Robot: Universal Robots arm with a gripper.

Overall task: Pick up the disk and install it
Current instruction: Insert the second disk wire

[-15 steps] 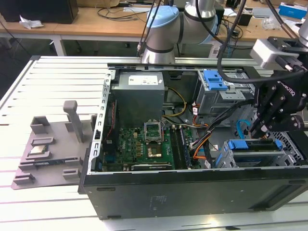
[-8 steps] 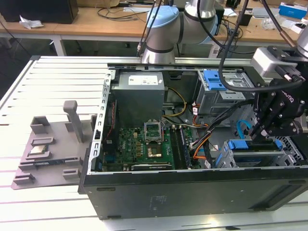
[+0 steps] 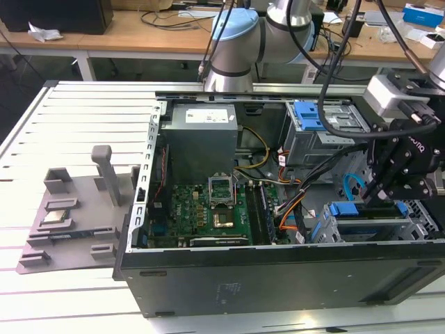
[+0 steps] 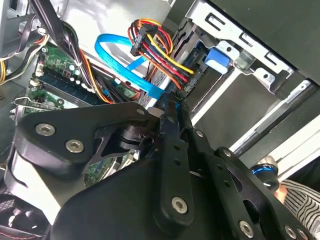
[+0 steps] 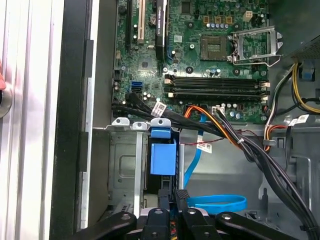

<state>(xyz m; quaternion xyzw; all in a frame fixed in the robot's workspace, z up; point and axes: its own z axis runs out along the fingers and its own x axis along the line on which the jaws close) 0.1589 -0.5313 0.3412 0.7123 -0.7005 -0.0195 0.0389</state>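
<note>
Blue-framed, the disk sits upright in the metal cage inside the case, my gripper just beside it, though I cannot tell whether the jaws pinch it.

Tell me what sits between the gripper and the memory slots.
In the first wrist view, a blue tab lies just ahead of the gripper. Beyond it, a bundle of black cables crosses before the memory slots.
</note>
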